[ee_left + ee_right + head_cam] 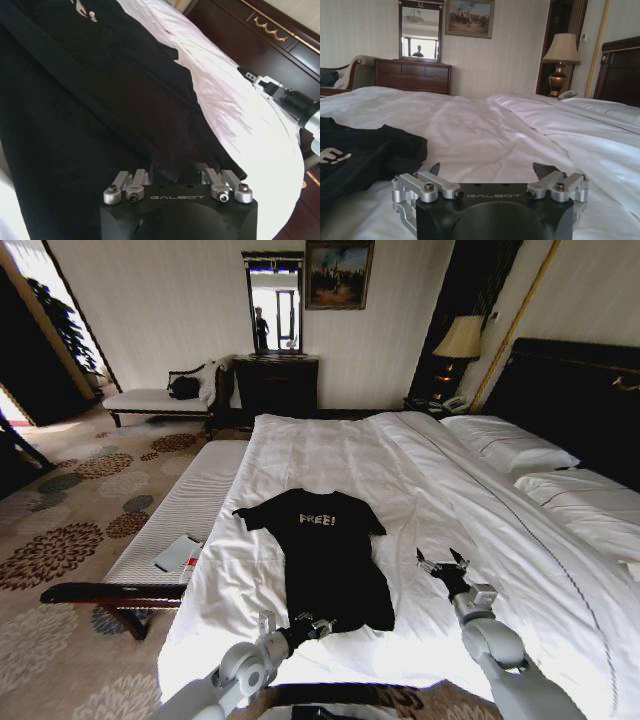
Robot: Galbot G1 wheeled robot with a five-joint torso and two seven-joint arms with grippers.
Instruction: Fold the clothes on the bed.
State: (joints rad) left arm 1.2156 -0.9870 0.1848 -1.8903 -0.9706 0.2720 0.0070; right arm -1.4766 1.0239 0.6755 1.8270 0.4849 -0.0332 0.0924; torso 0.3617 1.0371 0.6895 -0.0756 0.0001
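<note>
The T-shirt (330,560) is seen spread flat on the bed (330,455), chest up, with the "FREE!" lettering readable and both sleeves out to the sides. It lies on the white sheet toward the side of the bed nearest the bench (185,515), with its hem toward the robot. No fold can be made out: the body is at full length and neither sleeve is turned in. The task is therefore judged to be at its very start, with every fold yet to be made.

The left gripper (312,626) is placed at the hem, low over the near edge of the fabric. In the left wrist view its jaws are set apart, with black cloth lying between and just ahead of them; whether any cloth is pinched cannot be told, and a grasp is judged not yet made.

The right gripper (443,562) is held just above the bare sheet, beside the shirt's right edge and apart from it. Its jaws are spread wide and nothing is held in them.

A grey slab (177,552) rests on the bench, away from the shirt.

What is left, as judged here, is the hem to be taken up and the shirt folded.
</note>
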